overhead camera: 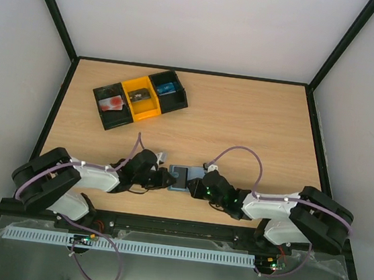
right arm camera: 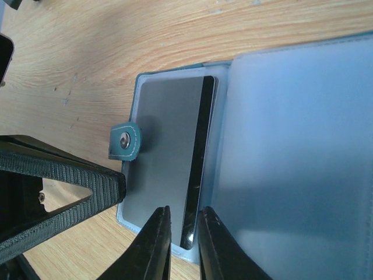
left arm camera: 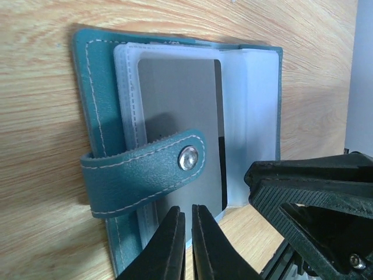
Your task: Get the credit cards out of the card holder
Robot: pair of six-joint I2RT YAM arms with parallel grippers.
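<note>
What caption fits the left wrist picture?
Left hand poised at a teal card holder holding a grey card.

Snap strap (left arm camera: 145, 172) across grey card (left arm camera: 175, 111)

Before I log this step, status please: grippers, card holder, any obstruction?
Left gripper shut at card holder's near edge. Right gripper narrow astride grey card, grip unconfirmed. Holder open, strap across card.

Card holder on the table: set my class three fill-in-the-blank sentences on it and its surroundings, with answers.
The teal leather folding card holder lies ____ on the wooden table.
The flat rectangular card in its clear plastic sleeve is coloured ____.
The black-and-orange plastic tray has ____ compartments.
Missing words: open; grey; three.
</note>
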